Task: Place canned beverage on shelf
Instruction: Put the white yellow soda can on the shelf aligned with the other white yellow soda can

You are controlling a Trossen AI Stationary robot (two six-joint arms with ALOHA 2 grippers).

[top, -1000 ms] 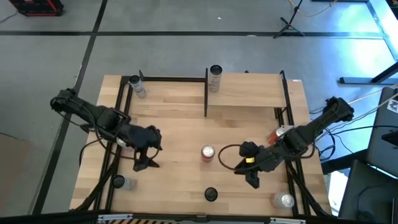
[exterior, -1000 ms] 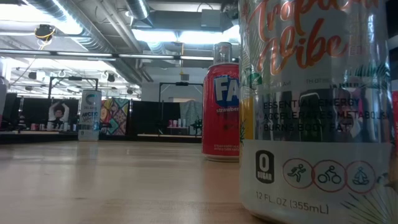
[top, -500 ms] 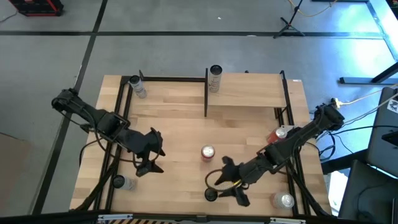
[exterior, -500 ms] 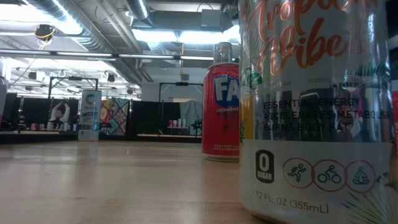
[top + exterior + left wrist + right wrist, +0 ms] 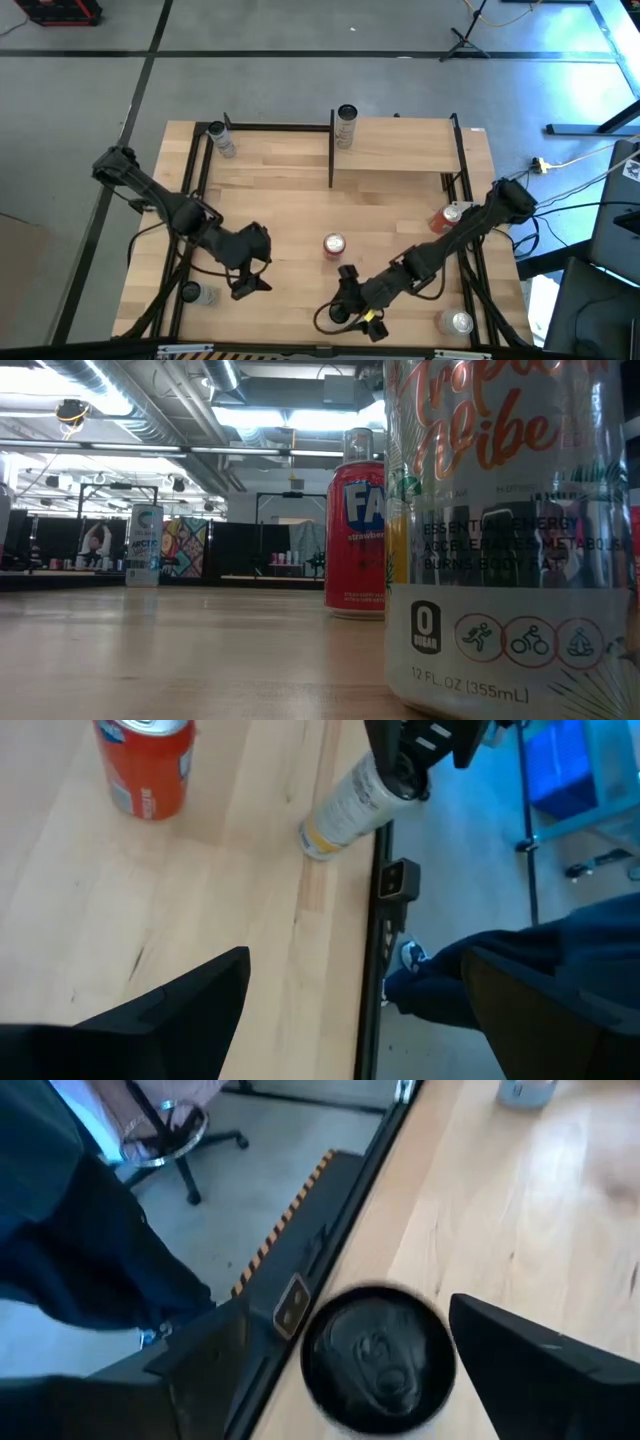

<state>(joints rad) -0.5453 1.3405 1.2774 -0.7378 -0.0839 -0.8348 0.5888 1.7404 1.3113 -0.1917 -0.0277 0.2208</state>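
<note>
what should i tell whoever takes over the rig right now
Right gripper: fingers open, poised over the black-topped can at the table's front edge; not yet gripped.
Left gripper: fingers open, empty, waiting over the front-left of the table.
Shelf: holds one silver can at its left end.
Red can stands mid-table; another red can is near the right edge; more cans sit at the corners.
Done: approach to the black-topped can.
Left: close on it, lift it, set it on the shelf.
</note>
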